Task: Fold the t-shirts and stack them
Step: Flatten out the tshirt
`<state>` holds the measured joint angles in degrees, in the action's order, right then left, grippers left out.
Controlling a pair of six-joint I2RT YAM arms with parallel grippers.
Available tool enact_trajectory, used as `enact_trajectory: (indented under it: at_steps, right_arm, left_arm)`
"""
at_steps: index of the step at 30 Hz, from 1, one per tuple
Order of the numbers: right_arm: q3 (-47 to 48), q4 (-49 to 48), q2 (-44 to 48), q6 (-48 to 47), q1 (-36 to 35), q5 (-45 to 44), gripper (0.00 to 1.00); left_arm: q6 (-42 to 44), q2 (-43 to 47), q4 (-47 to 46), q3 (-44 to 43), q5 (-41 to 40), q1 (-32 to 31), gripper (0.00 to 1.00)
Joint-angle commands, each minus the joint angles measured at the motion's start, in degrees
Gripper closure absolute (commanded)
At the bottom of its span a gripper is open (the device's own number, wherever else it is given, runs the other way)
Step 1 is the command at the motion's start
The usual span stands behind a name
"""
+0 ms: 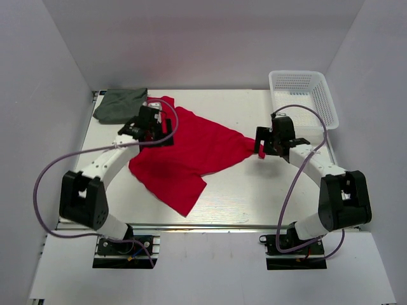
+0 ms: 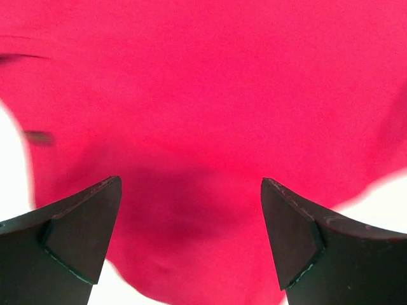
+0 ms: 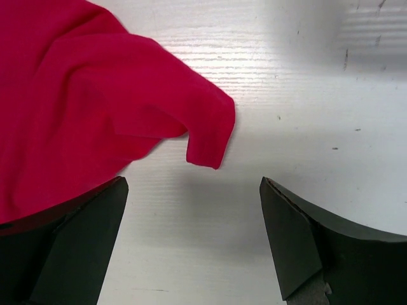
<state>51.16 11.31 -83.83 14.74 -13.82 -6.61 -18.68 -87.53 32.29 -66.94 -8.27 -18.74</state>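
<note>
The red t-shirt (image 1: 187,152) lies spread and rumpled across the middle of the table. The dark grey-green t-shirt (image 1: 119,104) lies folded at the far left corner. My left gripper (image 1: 154,129) is open above the red shirt's upper left part; in the left wrist view red cloth (image 2: 210,114) fills the gap between the fingers. My right gripper (image 1: 262,147) is open and empty by the shirt's right tip. In the right wrist view the red sleeve end (image 3: 206,136) lies just ahead of the open fingers on bare table.
A white mesh basket (image 1: 304,95) stands at the far right corner. The table's near edge has a metal rail (image 1: 210,225). White walls close in the left, right and back sides.
</note>
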Motion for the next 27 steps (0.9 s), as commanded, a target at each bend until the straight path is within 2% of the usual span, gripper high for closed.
enact_trajectory:
  at_steps: [1, 4, 5, 6, 12, 17, 21, 22, 24, 25, 27]
  right_arm:
    - [4.74, 3.89, -1.42, -0.77, -1.38, -6.38, 0.10]
    - [5.01, 3.98, -2.12, 0.45, -1.56, -6.49, 0.10]
    - [5.01, 3.98, -2.12, 0.81, -1.47, -6.14, 0.10]
    - [5.01, 4.07, -2.30, 1.16, -1.29, -5.78, 0.10]
    - [5.18, 3.89, -3.26, 2.57, -1.03, -2.28, 0.10]
    - [6.32, 3.89, -5.02, 3.01, -0.85, 0.28, 0.10]
    - [5.89, 3.19, -5.38, 3.45, -0.85, -0.94, 0.10]
    - [5.80, 3.10, -5.29, 3.36, -0.94, -0.51, 0.10]
    - [5.62, 3.10, -5.20, 2.84, -0.94, -0.42, 0.10]
    - [5.62, 3.10, -5.11, 2.57, -0.94, -0.25, 0.10]
    - [5.18, 3.10, -4.76, 1.96, -1.12, -0.33, 0.10]
  left_arm:
    - [2.25, 3.24, -5.84, 5.15, 13.63, -6.29, 0.00]
    - [1.02, 1.40, 0.03, 4.62, 10.40, -17.07, 0.00]
    - [1.01, 0.70, 0.83, 4.62, 10.38, -17.12, 0.00]
    - [1.01, 0.69, 0.84, 5.58, 11.25, -21.12, 0.00]
    - [-5.65, 4.82, 2.16, 14.00, 9.50, -32.39, 0.00]
    - [-9.53, 4.82, 2.16, 19.38, 10.73, -37.85, 0.00]
    - [-11.56, 5.44, 4.35, 20.09, 5.39, -39.09, 0.01]
    - [-11.56, 5.44, 4.88, 20.09, 5.37, -39.70, 0.04]
    - [-12.08, 5.44, 3.75, 21.40, 7.03, -40.23, 0.22]
    - [-12.08, 4.91, 3.13, 21.93, 7.04, -40.23, 0.22]
    - [-12.08, 4.30, 1.73, 23.16, 7.65, -40.23, 0.36]
